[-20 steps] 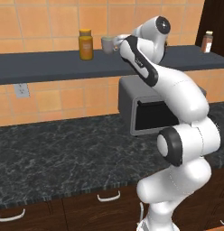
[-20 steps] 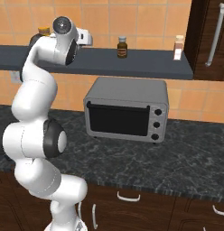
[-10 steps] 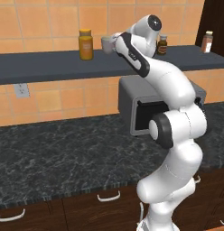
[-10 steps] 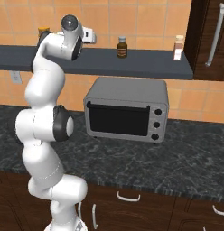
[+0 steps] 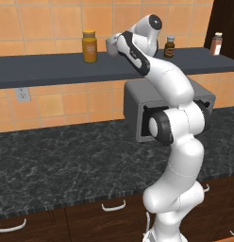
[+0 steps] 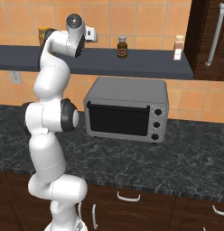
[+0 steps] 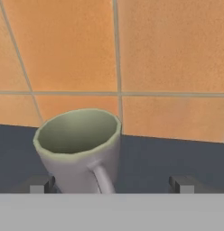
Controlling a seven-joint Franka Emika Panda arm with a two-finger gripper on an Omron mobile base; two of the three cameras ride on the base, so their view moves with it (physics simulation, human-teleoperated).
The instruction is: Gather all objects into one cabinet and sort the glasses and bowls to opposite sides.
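An off-white mug (image 7: 80, 146) stands upright on the dark wall shelf (image 7: 177, 155) against the orange tiles, its handle turned toward the camera. My gripper (image 7: 110, 184) is open, with one finger tip (image 7: 39, 184) just left of the mug's base and the other well off to the right, so the mug sits toward the left finger. In the left base view the mug (image 5: 111, 46) peeks out left of the hand. The dark brown cabinet (image 6: 208, 40) with its long white handle hangs at the shelf's right end.
On the shelf stand an orange-brown jar (image 5: 89, 46), a small dark jar (image 6: 122, 47) and a pale bottle (image 6: 178, 47). A grey toaster oven (image 6: 127, 110) sits on the black stone counter (image 5: 67, 165) beneath. Drawers with white handles run below.
The arm's elbow and upper links have swung and drawn more upright while the hand stays at the shelf by the mug. The mug has not moved.
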